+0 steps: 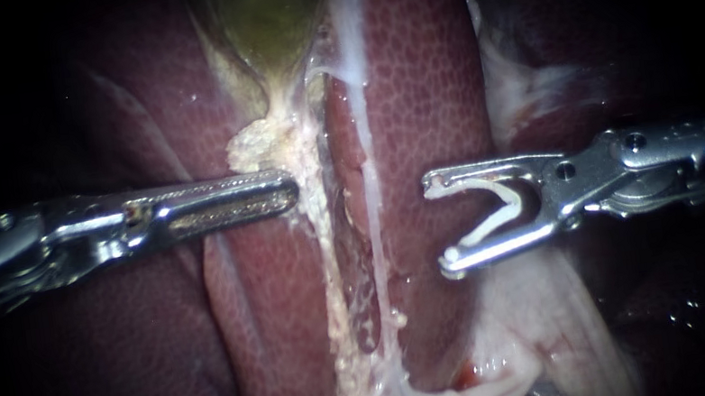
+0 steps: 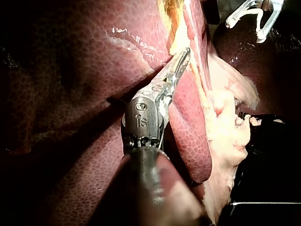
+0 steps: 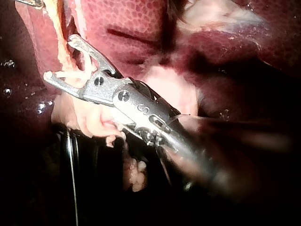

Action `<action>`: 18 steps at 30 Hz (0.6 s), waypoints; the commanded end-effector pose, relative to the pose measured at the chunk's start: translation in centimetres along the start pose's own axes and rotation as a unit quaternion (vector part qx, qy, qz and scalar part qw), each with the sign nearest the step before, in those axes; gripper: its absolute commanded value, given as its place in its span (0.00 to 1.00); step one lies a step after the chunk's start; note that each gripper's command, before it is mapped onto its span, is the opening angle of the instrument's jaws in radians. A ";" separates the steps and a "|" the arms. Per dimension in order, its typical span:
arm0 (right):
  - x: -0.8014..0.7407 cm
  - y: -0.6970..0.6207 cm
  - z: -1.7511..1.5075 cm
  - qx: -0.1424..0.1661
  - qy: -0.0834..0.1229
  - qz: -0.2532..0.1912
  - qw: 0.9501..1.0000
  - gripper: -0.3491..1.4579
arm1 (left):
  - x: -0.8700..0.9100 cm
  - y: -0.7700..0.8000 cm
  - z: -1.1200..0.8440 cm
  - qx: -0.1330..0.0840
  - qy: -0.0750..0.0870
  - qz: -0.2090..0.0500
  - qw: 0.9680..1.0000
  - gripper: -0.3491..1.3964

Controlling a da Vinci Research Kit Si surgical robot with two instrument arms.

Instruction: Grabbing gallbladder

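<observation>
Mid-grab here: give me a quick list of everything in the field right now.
liver: one, dark red, lobes filling the field.
gallbladder: one, yellow-green, top centre of the endoscope view, between lobes.
pale tissue strip: one, cream, running down from the gallbladder between the lobes.
pale membrane: one, pinkish white, lower right of the endoscope view.
clip: one, white, seated between the jaws of the right instrument.
left instrument: one, silver, jaws together, tip against the pale tissue strip.
right instrument: one, silver, jaws spread wide around the clip, short of the strip.
</observation>
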 end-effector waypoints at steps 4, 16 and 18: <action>0.00 0.00 0.00 0.000 0.000 0.000 1.000 0.52 | -0.01 -0.01 0.00 0.000 0.000 0.000 1.000 0.00; 0.00 0.00 0.01 0.000 0.000 0.000 1.000 0.52 | -0.05 -0.17 -0.07 -0.004 -0.001 -0.004 1.000 0.25; 0.00 0.00 0.01 0.000 0.000 0.000 1.000 0.52 | -0.06 -0.18 -0.09 -0.003 -0.001 0.001 1.000 0.37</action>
